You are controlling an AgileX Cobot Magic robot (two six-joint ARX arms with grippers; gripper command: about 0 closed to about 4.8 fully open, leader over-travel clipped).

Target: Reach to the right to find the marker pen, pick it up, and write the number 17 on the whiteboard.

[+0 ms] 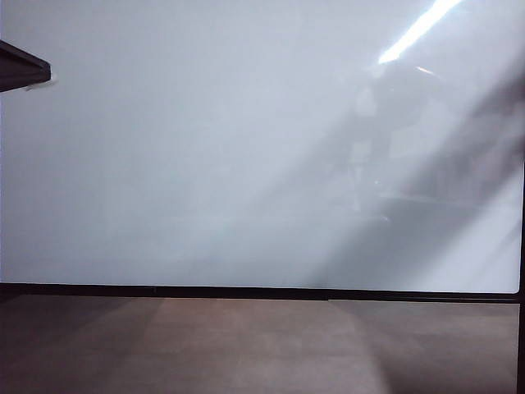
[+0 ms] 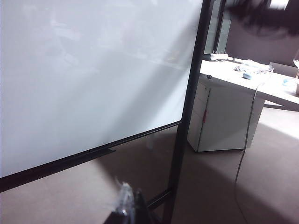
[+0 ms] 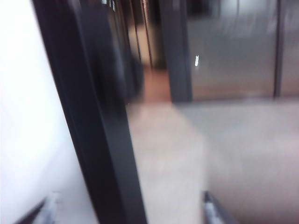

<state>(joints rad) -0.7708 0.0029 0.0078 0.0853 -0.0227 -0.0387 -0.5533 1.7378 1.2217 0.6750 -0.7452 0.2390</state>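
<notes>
Across the exterior view the whiteboard [image 1: 205,148] fills nearly everything, no gripper showing. Left wrist view: left gripper [image 2: 127,205] low by the board's frame, jaw state unclear. Right wrist view, blurred: right gripper [image 3: 126,210] seemingly spread wide, empty.

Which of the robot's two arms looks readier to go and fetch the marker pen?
The right, probably. The right gripper stands open with nothing between its fingers, past the whiteboard's dark frame toward the open floor. The left gripper faces the board's lower corner, its fingertips close together. No pen shows in any view.
</notes>
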